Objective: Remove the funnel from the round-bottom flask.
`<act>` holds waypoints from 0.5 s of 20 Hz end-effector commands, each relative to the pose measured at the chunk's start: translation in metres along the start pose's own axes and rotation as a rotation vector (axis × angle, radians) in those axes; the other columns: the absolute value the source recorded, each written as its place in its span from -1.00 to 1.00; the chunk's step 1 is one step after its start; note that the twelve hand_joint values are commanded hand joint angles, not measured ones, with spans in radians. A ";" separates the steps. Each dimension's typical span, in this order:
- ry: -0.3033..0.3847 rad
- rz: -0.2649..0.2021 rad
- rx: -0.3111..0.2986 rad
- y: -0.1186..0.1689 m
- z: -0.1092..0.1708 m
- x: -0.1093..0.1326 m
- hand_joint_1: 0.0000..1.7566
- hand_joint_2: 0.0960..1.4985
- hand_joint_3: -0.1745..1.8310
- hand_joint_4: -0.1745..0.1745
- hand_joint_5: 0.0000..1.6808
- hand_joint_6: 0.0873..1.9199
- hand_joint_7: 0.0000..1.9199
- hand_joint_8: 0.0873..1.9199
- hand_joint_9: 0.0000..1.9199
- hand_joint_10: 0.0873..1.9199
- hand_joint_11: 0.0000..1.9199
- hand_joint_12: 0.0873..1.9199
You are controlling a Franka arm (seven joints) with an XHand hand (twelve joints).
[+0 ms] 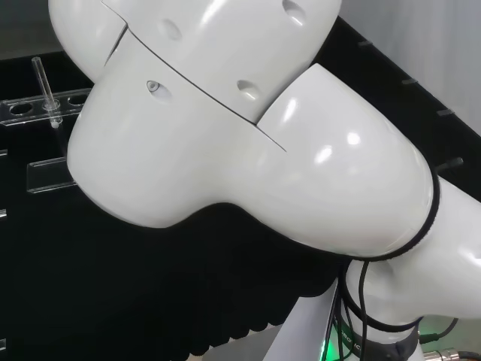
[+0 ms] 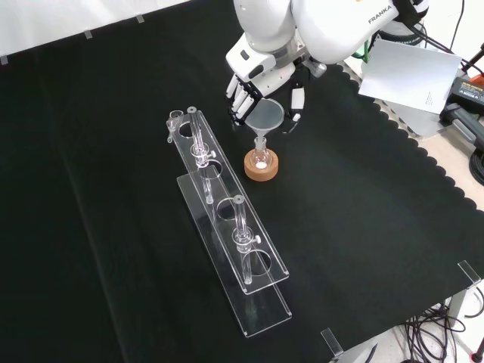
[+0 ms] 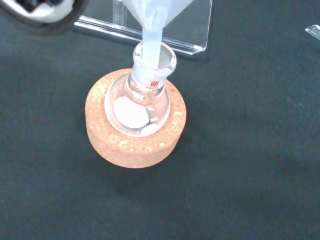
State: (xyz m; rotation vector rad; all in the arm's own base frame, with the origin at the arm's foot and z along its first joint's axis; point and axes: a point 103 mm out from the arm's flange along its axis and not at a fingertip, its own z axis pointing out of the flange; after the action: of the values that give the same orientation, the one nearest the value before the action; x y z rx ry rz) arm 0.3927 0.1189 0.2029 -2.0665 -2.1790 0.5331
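While the funnel (image 2: 266, 117) is seated with its stem down in the neck of the round-bottom flask (image 3: 139, 102), its wide cone is flanked by the fingers (image 2: 240, 97) of the hand (image 2: 261, 79), which are curled down on either side of the rim; whether they already touch it cannot be told. Directly beneath the hand, the flask is held upright in a cork ring (image 2: 261, 165), with something white seen in its bulb. Just beyond the hand, toward the front view's left, a clear rack (image 2: 227, 219) carrying glass pieces is laid along the black cloth (image 2: 113, 189). The grasping step is judged to be in hand. A closure on the cone's rim is called for next, followed by a straight lift so the stem is drawn clear without the flask being tipped.
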 end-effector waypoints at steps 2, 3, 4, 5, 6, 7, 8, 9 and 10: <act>-0.030 0.023 0.019 -0.014 -0.028 0.004 -0.05 0.00 -0.24 -0.26 -0.20 -0.34 -0.22 -0.28 0.19 -0.65 -0.22 0.16; -0.033 0.025 0.017 -0.016 -0.031 0.004 -0.05 0.00 -0.24 -0.26 -0.20 -0.34 -0.22 -0.28 0.19 -0.65 -0.22 0.16; -0.035 0.027 0.013 -0.019 -0.034 0.005 -0.05 0.00 -0.24 -0.26 -0.20 -0.33 -0.22 -0.28 0.19 -0.65 -0.22 0.16; -0.038 0.029 0.010 -0.021 -0.037 0.005 -0.06 0.00 -0.24 -0.26 -0.20 -0.32 -0.22 -0.27 0.19 -0.65 -0.21 0.16; -0.043 0.034 0.008 -0.023 -0.040 0.006 -0.06 0.00 -0.24 -0.26 -0.20 -0.31 -0.22 -0.27 0.19 -0.65 -0.21 0.16; -0.046 0.038 0.003 -0.026 -0.043 0.006 -0.06 0.00 -0.24 -0.26 -0.20 -0.31 -0.22 -0.27 0.19 -0.65 -0.21 0.16; -0.047 0.040 -0.002 -0.028 -0.047 0.006 -0.06 0.00 -0.24 -0.26 -0.20 -0.30 -0.22 -0.27 0.19 -0.65 -0.21 0.16; -0.050 0.041 -0.005 -0.031 -0.051 0.005 -0.06 0.00 -0.24 -0.27 -0.20 -0.30 -0.22 -0.27 0.19 -0.65 -0.21 0.16; -0.052 0.046 -0.012 -0.033 -0.055 0.005 -0.06 0.00 -0.24 -0.27 -0.20 -0.30 -0.22 -0.27 0.19 -0.65 -0.21 0.16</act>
State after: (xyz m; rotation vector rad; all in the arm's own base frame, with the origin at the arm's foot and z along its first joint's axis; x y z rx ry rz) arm 0.3852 0.1308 0.2419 -2.1019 -2.1764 0.5710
